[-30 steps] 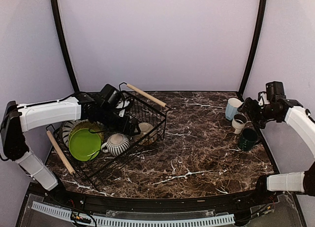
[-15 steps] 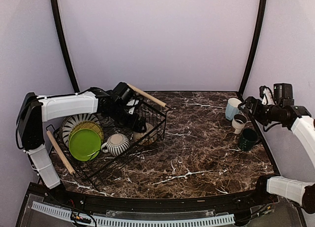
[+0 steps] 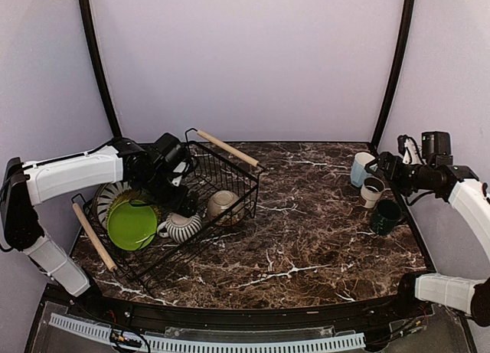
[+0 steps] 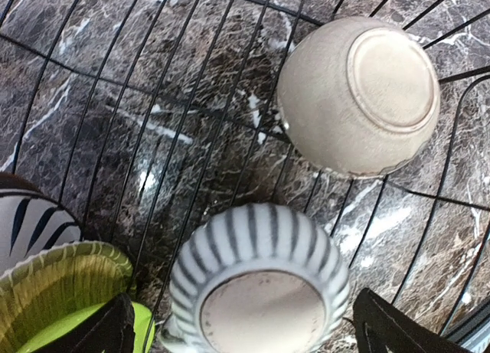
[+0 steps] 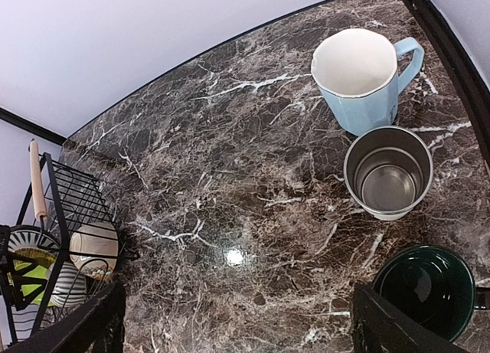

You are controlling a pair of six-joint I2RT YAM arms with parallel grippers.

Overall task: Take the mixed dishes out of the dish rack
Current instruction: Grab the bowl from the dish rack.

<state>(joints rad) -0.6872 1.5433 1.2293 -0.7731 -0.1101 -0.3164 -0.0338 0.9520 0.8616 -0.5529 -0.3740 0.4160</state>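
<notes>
Upturned striped mug (image 4: 259, 292) — round, ribbed — sits in wire dish rack (image 3: 239, 181).

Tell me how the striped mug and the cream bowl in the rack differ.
Pattern: the striped mug has dark stripes down its sides, while the cream bowl has none. Handle: the mug shows a handle in the top view, and the bowl has none. Place: the mug sits beside the lime green plate, and the bowl lies farther right in the top view. Both rest upside down, bases up, inside the dish rack.
</notes>
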